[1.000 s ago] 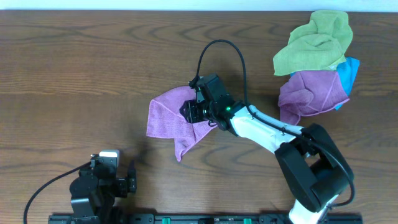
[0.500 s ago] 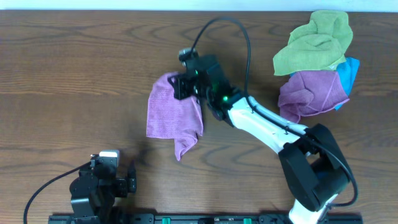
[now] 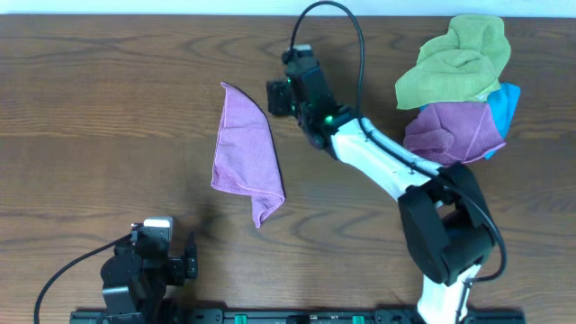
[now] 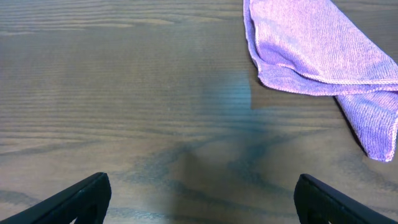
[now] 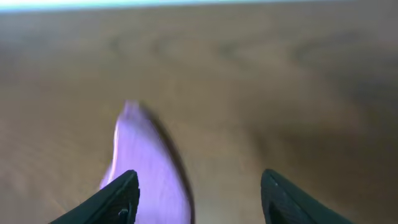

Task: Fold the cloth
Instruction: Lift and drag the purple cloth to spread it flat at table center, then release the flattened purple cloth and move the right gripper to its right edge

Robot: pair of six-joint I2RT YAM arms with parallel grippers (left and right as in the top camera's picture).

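A purple cloth (image 3: 243,153) lies flat on the wooden table, folded into a narrow strip with a small tail at its near right corner. My right gripper (image 3: 281,91) is open and empty, just right of the cloth's far tip and apart from it. The right wrist view is blurred; it shows the cloth's tip (image 5: 149,162) ahead of the left finger. My left gripper (image 3: 160,236) rests open and empty near the table's front edge. In the left wrist view the cloth (image 4: 311,50) lies ahead to the right of the open fingers (image 4: 202,202).
A pile of crumpled cloths sits at the far right: a green one (image 3: 454,58) on top, a purple one (image 3: 450,135) below it and a blue one (image 3: 506,103) at the edge. The right arm's black cable (image 3: 346,36) loops above the table.
The right gripper carried the cloth's edge toward the far side, let it go and drew back up and to the right. The cloth now lies flat and narrower. The left arm has not moved.
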